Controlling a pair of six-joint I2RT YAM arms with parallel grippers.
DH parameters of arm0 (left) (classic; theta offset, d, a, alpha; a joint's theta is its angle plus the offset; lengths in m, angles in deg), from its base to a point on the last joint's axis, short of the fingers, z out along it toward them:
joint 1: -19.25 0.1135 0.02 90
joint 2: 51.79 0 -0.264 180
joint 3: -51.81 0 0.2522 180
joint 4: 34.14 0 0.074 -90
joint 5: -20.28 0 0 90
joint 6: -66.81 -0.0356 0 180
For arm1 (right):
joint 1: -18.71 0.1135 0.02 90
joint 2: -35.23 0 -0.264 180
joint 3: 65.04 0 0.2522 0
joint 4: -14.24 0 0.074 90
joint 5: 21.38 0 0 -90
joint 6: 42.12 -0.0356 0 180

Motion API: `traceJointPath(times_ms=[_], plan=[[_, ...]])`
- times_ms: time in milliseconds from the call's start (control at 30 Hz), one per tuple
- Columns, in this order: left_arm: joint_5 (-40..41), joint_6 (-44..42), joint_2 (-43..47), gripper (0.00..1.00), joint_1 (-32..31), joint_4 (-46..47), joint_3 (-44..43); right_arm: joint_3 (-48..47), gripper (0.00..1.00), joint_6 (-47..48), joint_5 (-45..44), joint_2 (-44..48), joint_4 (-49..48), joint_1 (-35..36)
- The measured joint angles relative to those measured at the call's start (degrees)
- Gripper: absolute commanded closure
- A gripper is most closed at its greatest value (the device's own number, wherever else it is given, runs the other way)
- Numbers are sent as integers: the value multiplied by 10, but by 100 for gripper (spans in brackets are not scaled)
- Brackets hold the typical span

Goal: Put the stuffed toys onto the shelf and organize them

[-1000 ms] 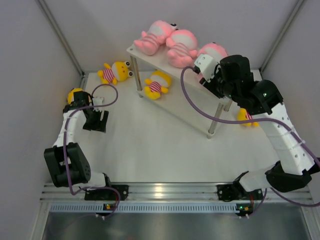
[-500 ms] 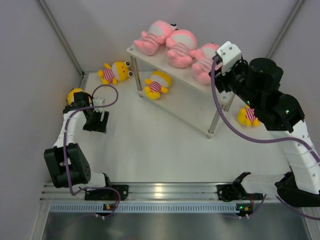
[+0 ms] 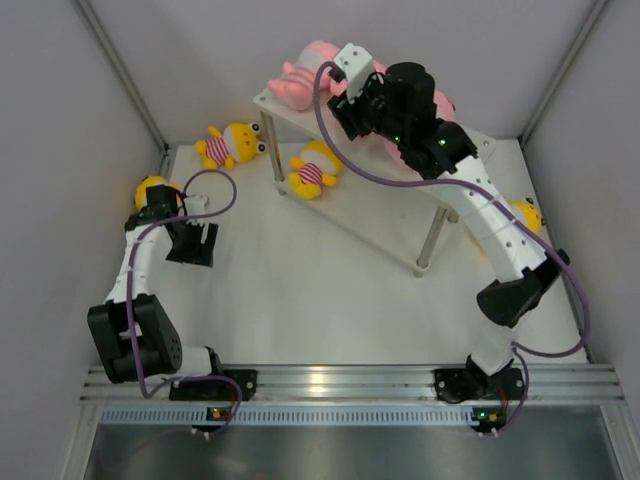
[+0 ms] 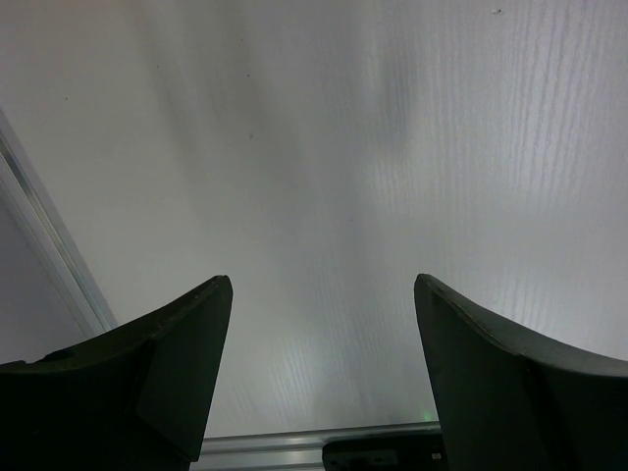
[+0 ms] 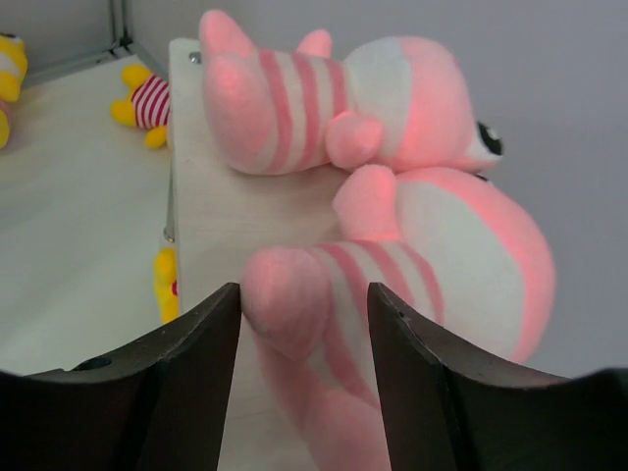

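Tidying the pink stuffed toy (image 5: pixel 412 265) on the top tier of the shelf (image 5: pixel 201 216), by the look of things. Lying on its side there: soft, round-headed, pink-and-white striped, with one leg toward the right claw (image 5: pixel 304 291). Pressed up against a second pink toy (image 5: pixel 324 98) just behind. Straddled at the foot by that claw, moderately spread and not pinching yet. Next, probably: close gently on the foot, then ease it into line without shoving the neighbour off the edge. Left to fetch from the table (image 3: pixel 330 280): two yellow toys over on the left and another yellow toy (image 3: pixel 312 168) to the right of the shelf. Well apart from all this, over bare table, the left claw (image 4: pixel 322 285), spread wide and holding nothing.
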Motion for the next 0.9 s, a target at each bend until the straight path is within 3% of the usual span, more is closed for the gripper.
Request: traceJointPath(times_ms=[167, 433, 600, 700, 800, 833, 900], plan=[[1, -6, 5, 19, 0, 0, 2, 5, 57, -12, 14, -53, -14, 2], [0, -10, 6, 19, 0, 0, 3, 29, 71, -59, 12, -45, -97, 2], [0, -10, 6, 19, 0, 0, 3, 33, 70, -82, 1, -46, -111, 5], [0, -10, 6, 19, 0, 0, 3, 33, 59, -84, -10, -46, -117, 12], [0, -12, 6, 19, 0, 0, 3, 33, 36, -85, -14, -45, -117, 18], [0, -12, 6, 19, 0, 0, 3, 33, 24, -83, -15, -45, -116, 20], [0, -12, 6, 19, 0, 0, 3, 34, 15, -82, -16, -42, -113, 22]])
